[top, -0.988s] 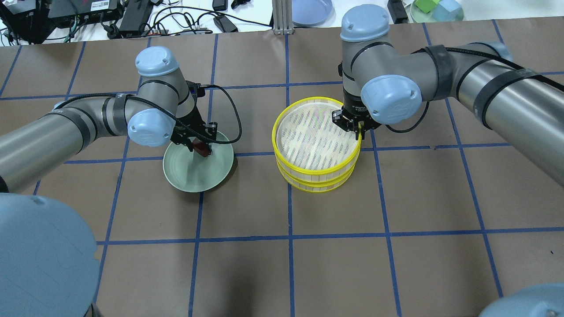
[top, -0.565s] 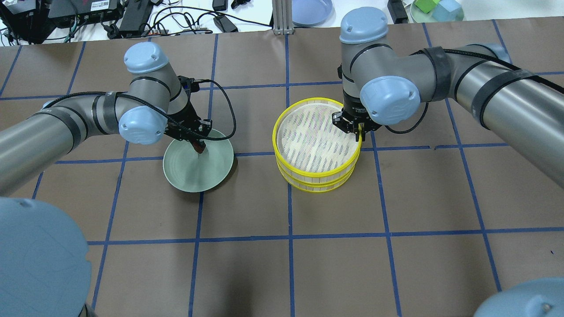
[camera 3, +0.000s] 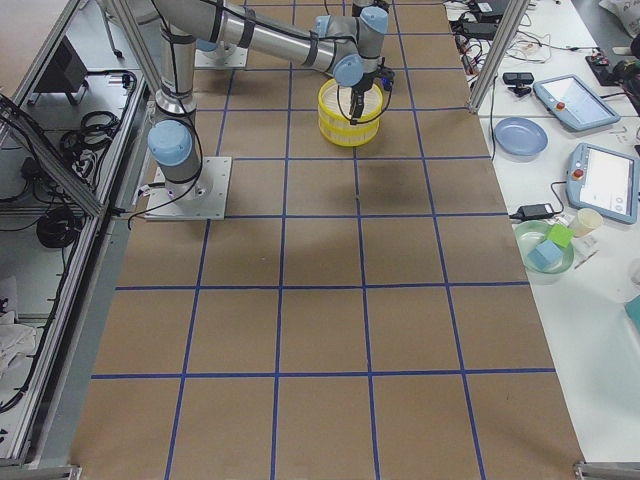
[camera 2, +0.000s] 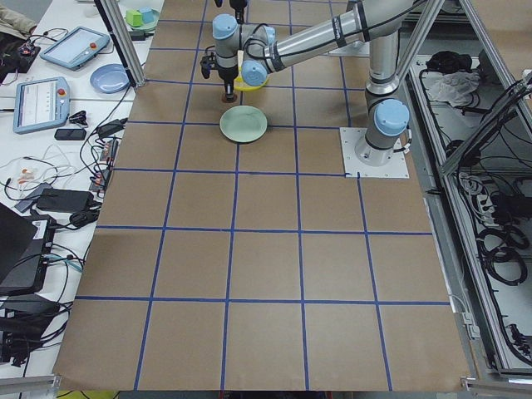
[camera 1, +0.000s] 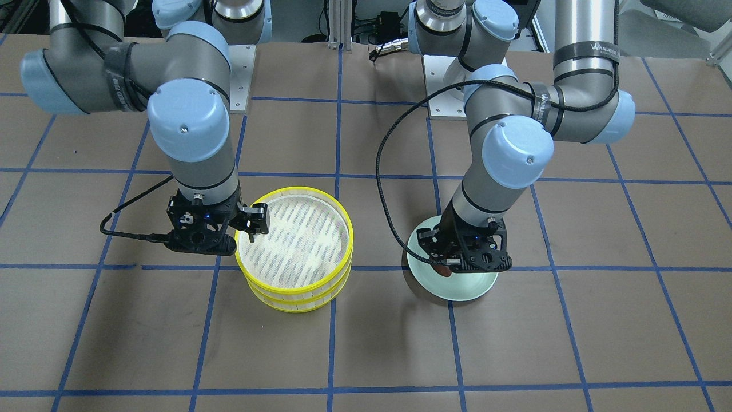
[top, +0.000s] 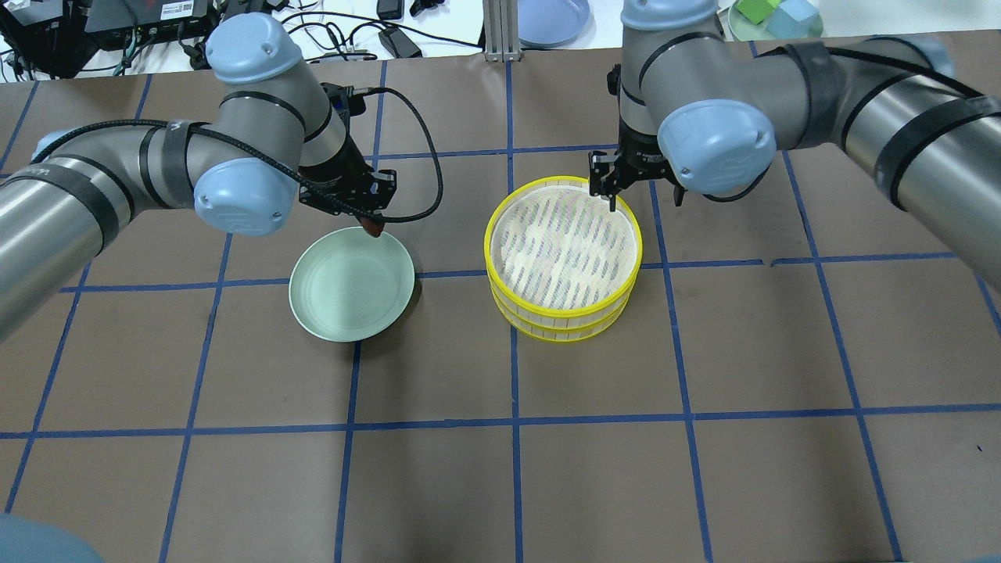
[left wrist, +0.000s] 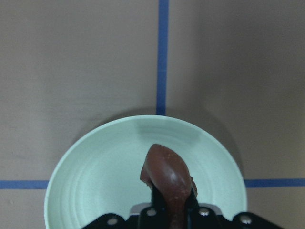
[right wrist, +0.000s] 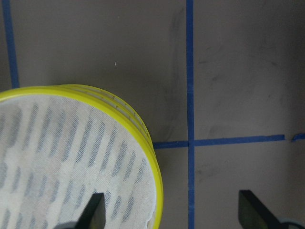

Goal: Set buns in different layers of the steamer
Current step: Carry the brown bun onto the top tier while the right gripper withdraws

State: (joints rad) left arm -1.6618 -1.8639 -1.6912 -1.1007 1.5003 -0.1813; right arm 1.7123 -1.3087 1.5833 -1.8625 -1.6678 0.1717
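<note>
My left gripper (top: 374,221) is shut on the dark reddish-brown bun (left wrist: 167,179) and holds it above the far edge of the pale green plate (top: 344,293). The bun also shows in the front view (camera 1: 443,269). The plate is bare. The steamer (top: 487,234), stacked yellow-rimmed trays, stands to the right of the plate. Its top mesh floor is empty. My right gripper (right wrist: 172,212) is open above the stack's far rim and holds nothing; it also shows in the overhead view (top: 635,188). The cream-white bun is not in view.
The brown table carries a grid of blue tape lines. Beyond its far edge lie cables, power bricks, a blue plate (top: 551,19) and a green dish of blocks (top: 774,19). The left wrist's cable (top: 422,180) loops between plate and steamer.
My left gripper has lifted the brown bun off the plate and moved toward the far side. My right gripper has let go of the top tray's rim, opened and drawn back; the tray now sits level.
</note>
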